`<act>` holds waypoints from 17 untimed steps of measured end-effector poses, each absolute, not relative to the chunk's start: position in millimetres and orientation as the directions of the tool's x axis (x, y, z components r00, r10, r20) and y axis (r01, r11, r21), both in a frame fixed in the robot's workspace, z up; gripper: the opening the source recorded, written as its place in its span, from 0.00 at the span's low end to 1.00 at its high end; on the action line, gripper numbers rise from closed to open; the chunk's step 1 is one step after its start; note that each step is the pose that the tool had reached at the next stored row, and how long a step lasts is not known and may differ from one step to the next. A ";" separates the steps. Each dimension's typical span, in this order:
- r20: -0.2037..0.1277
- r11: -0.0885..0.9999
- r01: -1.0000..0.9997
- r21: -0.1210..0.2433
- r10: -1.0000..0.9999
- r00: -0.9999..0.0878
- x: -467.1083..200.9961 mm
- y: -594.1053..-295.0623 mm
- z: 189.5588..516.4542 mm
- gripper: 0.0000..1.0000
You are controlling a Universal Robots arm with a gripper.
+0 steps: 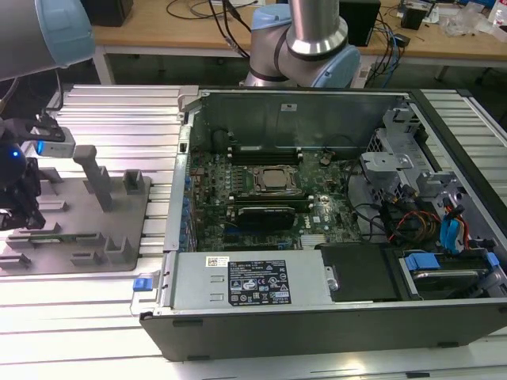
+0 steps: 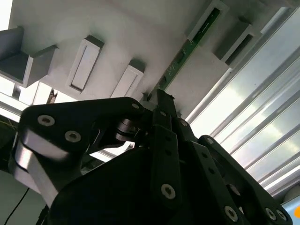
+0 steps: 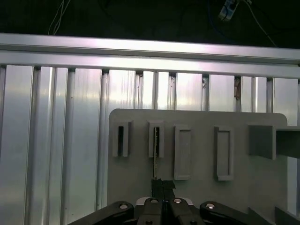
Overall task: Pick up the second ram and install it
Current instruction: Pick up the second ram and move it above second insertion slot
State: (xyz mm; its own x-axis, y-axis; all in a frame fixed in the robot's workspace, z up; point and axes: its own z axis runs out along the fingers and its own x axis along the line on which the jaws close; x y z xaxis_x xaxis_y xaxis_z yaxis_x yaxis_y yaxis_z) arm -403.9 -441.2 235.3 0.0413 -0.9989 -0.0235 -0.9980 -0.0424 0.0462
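My pincer point(image 3: 162, 183) pinches the second ram point(image 3: 155, 166), which stands in a fixture point(image 3: 136, 187) slot; lifting out and installing remain.

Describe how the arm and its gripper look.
The arm has silver-grey tubular links with pale blue joint caps. The gripper is black, built of hinged bars with silver screw heads; a blue light glows near it in the exterior view.

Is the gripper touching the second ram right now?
Touching: in the first wrist view the gripper is shut on the second ram at its end.
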 end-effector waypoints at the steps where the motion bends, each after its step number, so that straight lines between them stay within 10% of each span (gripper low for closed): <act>1: -0.023 -0.042 -0.998 0.046 -0.999 0.041 -403.9 -441.2 235.3 0.08; 5: -0.024 -0.043 -0.998 0.046 -0.999 0.042 -403.9 -441.7 231.3 0.28; 17: -0.024 -0.045 -0.998 0.046 -0.999 0.044 -404.1 -443.9 206.6 0.28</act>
State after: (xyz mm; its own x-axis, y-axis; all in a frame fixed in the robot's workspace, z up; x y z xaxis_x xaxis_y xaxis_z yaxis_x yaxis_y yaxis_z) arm -404.1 -443.9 206.6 0.0436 -0.9988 -0.0242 -0.9979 -0.0447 0.0462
